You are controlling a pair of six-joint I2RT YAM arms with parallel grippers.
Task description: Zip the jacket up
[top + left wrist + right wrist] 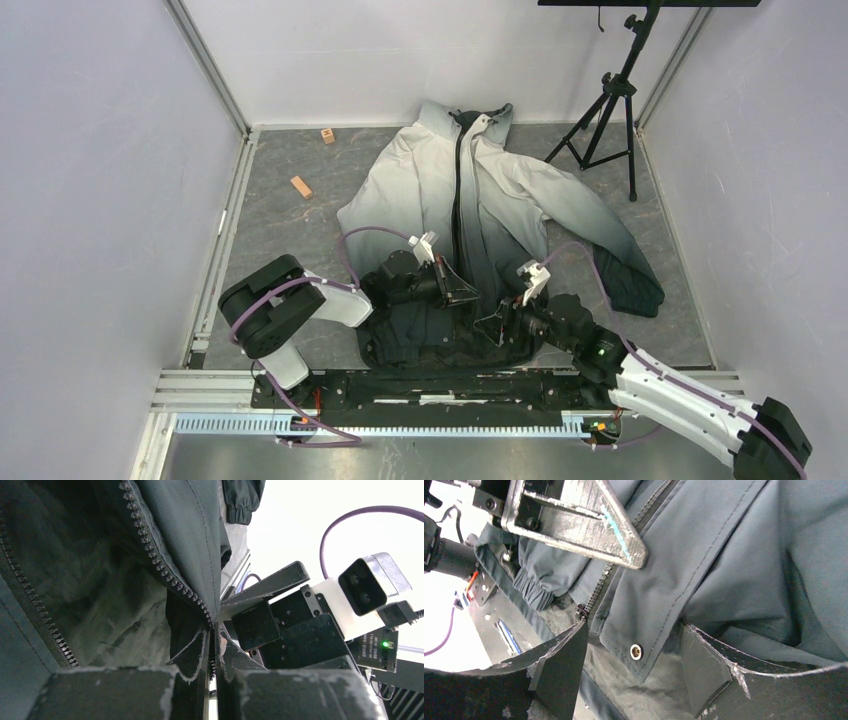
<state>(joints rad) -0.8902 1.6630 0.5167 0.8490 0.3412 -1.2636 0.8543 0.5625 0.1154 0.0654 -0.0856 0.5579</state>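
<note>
The jacket (pixel 500 190) lies flat with its pale collar far and its black hem near the arms. Its dark zipper (pixel 460 190) is open down the front. My left gripper (pixel 462 290) is at the hem, and in the left wrist view it (pixel 214 630) is shut on the zipper edge, with teeth (pixel 160 565) running up from it. My right gripper (pixel 497 322) is just to its right. In the right wrist view it (pixel 634 625) is open around a front flap with a metal snap (pixel 636 651), beside the zipper (pixel 599 587).
A black tripod (pixel 610 110) stands at the back right by the jacket's sleeve. Two small wooden blocks (pixel 301 187) (pixel 327 135) lie at the back left. Walls close three sides. A metal rail (pixel 400 425) runs along the near edge.
</note>
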